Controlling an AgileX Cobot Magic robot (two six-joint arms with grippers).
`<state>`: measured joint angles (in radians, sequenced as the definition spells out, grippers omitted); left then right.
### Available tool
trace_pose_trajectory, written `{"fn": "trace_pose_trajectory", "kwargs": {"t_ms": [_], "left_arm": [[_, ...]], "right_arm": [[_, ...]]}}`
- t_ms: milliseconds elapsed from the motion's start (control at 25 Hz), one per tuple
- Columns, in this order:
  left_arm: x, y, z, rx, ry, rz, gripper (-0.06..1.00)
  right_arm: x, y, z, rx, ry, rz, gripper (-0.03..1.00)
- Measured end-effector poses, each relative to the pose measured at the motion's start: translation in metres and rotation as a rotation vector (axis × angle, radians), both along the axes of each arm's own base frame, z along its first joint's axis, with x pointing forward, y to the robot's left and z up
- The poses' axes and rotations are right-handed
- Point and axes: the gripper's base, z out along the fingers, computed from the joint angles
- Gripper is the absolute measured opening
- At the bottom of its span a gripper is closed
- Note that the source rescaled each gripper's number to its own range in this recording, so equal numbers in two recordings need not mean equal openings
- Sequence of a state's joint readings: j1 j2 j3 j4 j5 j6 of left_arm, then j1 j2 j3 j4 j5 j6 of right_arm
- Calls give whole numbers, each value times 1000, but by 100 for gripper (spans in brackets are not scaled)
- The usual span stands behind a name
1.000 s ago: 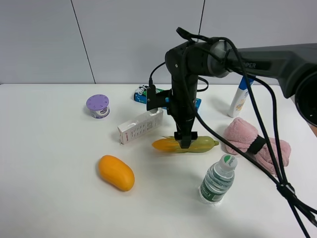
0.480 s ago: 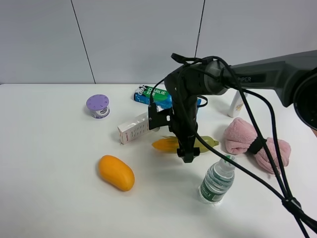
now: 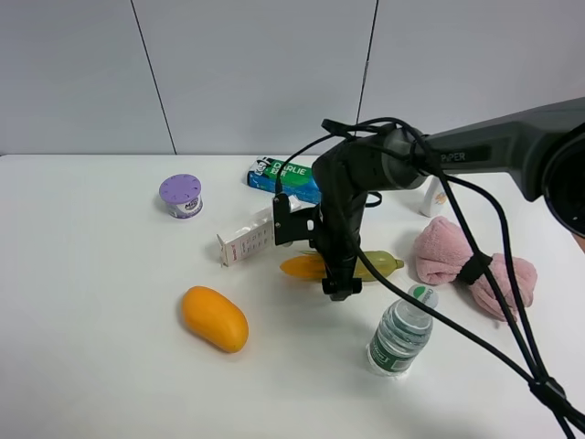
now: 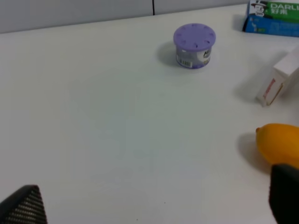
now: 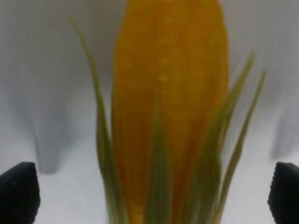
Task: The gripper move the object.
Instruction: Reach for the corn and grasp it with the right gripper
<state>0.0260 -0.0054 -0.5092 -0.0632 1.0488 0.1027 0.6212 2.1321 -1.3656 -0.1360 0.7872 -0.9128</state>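
- The purple tub (image 3: 180, 195) and bottle (image 3: 400, 334) stood capped; contents unseen.
- Wrist view showed the right end effector (image 5: 149, 196) open astride the corn (image 5: 170, 93).
- The left end effector (image 4: 154, 201) gaped, empty.

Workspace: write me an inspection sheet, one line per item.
Surface: white table, no spills seen.
Job's things: toy corn cob lies flat mid-table.
Clutter: mango, purple jar, white carton, Darlie box, water bottle, pink towel, white bottle.
End effectors: right end effector open, straddling the corn; left end effector open, empty.
Cables: black cables trail from the right arm across the towel.
Surroundings: grey panelled wall; nothing else seen.
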Motion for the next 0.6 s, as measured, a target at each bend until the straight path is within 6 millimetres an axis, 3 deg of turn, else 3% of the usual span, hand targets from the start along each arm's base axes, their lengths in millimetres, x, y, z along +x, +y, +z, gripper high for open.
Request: {"fn": "trace_pose_trajectory", "kwargs": {"t_ms": [160, 440, 520, 600], "left_arm": [[0, 0, 0, 0, 0, 0, 100], [0, 0, 0, 0, 0, 0, 100], [0, 0, 0, 0, 0, 0, 100], [0, 0, 0, 0, 0, 0, 100]], "right_arm": [[3, -3, -1, 1, -2, -9, 91], [4, -5, -1, 2, -3, -13, 66], [4, -5, -1, 2, -3, -13, 47], [3, -5, -1, 0, -1, -14, 21]]}}
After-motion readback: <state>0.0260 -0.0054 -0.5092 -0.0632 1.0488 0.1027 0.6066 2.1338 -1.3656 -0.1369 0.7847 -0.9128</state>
